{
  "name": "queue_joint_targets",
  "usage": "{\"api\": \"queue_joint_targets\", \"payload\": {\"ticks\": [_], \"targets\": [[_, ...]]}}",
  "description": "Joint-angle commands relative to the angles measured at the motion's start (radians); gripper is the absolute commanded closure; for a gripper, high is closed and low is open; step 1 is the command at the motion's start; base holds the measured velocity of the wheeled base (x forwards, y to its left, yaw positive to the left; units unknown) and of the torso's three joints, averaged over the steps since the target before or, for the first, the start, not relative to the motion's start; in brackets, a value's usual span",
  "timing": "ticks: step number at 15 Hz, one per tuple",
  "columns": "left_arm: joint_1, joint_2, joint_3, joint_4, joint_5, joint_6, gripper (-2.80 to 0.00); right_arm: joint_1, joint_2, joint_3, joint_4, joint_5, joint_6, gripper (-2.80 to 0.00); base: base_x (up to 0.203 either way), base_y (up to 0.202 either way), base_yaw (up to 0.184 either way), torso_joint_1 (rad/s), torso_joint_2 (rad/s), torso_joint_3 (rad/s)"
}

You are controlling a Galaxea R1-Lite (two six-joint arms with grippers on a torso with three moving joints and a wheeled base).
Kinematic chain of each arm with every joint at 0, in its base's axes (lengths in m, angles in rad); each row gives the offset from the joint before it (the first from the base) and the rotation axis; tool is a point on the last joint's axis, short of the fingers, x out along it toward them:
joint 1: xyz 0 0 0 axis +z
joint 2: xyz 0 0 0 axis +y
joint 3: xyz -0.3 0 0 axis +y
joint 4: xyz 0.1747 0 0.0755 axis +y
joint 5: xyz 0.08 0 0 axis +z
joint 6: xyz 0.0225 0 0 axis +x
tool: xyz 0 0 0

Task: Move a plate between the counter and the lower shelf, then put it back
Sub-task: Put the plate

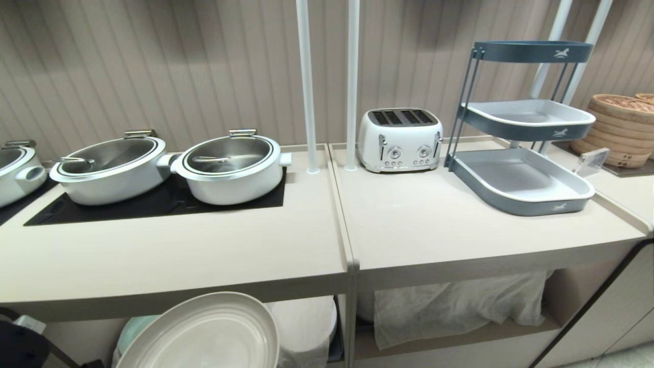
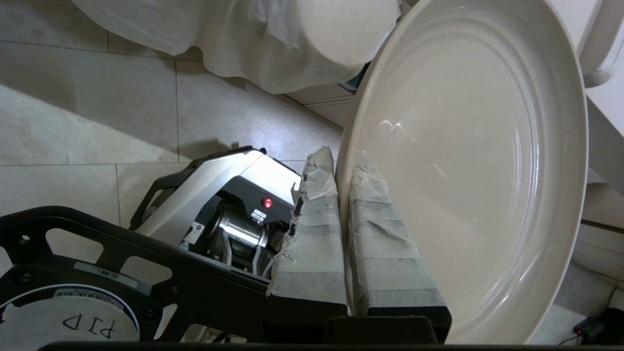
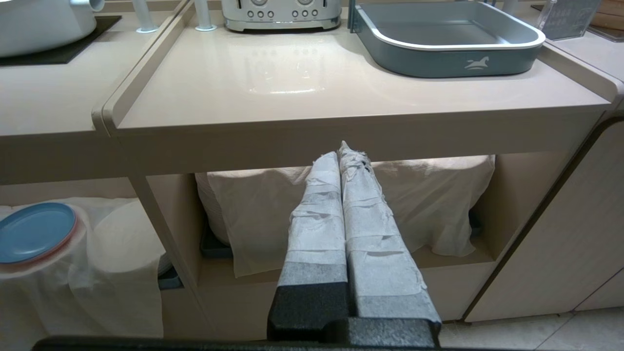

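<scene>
A label by the left wrist read "PID" (image 2: 87,325). The left end effector (image 2: 342,161) pinched the plate (image 2: 468,161) by its rim, below the tabletop (image 1: 204,255). The right end effector (image 3: 341,152) hung clenched, empty.

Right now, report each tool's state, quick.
Left tool: shut on the rim of the plate, held below the counter edge.
Right tool: shut, empty, parked in front of the counter's lower bay.

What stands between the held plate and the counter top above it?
The counter's thick front edge. The left gripper is shut on the plate's rim, and the plate sits tilted below that overhang, in front of the cloth-draped stacks. The worktop in front of the pots looks bare.
</scene>
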Motion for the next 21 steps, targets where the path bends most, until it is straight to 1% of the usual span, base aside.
{"api": "queue_joint_targets", "payload": {"ticks": [1,17,21], "targets": [[0.001,0.0,0.002,0.002,0.002,-0.007,0.0,0.0,0.0,0.0,0.0,0.0,0.0,0.0,0.0,0.0,0.0,0.0,0.0,0.0],[0.003,0.004,0.0,0.001,0.002,-0.008,0.0,0.0,0.0,0.0,0.0,0.0,0.0,0.0,0.0,0.0,0.0,0.0,0.0,0.0],[0.017,0.004,-0.001,-0.001,0.001,-0.008,0.0,0.0,0.0,0.0,0.0,0.0,0.0,0.0,0.0,0.0,0.0,0.0,0.0,0.0]]}}
